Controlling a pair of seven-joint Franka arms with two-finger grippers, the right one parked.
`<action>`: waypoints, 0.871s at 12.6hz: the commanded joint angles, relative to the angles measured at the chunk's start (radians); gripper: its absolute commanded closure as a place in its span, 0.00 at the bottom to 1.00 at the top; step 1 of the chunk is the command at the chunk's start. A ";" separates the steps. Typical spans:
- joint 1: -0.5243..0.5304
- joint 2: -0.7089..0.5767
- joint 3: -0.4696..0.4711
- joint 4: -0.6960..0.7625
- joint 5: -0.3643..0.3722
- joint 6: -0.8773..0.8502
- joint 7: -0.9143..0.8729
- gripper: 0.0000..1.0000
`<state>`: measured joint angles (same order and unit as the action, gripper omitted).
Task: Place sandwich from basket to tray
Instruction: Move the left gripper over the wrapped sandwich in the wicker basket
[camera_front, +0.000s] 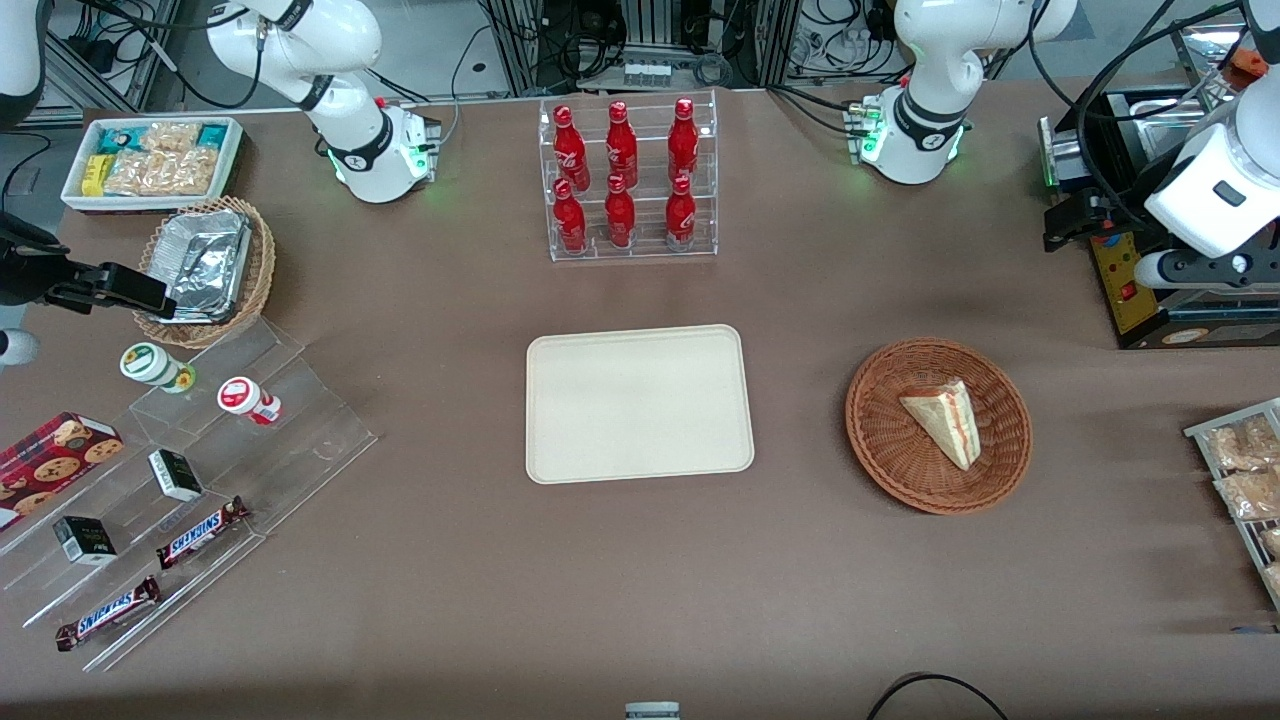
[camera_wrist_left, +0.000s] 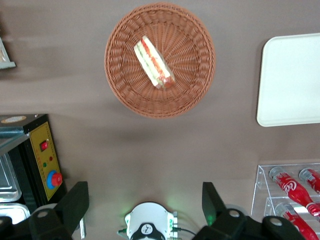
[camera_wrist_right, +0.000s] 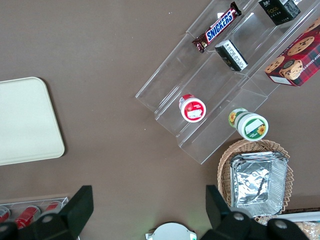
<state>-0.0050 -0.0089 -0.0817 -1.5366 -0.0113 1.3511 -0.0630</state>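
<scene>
From my remote seat I see the sandwich (camera_front: 944, 419) lying on its side in the round reddish-brown basket (camera_front: 875, 441), its red, orange and green filling turned toward the working arm's end of the table. The cream tray (camera_front: 639, 402) sits bare beside the basket, apart from it, with a strip of brown table (camera_front: 800, 560) between the two. A clear rack of red bottles (camera_front: 632, 178) stands farther from the front camera than the tray. Toward the parked arm's end, a tan basket holds a foil container (camera_front: 200, 262), and a white bin (camera_front: 150, 160) holds snack packets. My left gripper (camera_wrist_left: 145, 200) hangs high above the table near a black control box (camera_front: 1130, 275), clear of the basket rim, its two fingers (camera_wrist_left: 75, 205) spread wide and holding nothing.
</scene>
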 joint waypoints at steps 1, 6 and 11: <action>-0.013 -0.003 0.011 -0.020 0.001 0.057 0.011 0.00; -0.013 -0.006 0.010 -0.156 -0.003 0.216 0.011 0.00; -0.016 0.001 0.010 -0.403 -0.003 0.518 0.009 0.00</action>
<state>-0.0086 0.0098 -0.0817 -1.8401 -0.0112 1.7639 -0.0630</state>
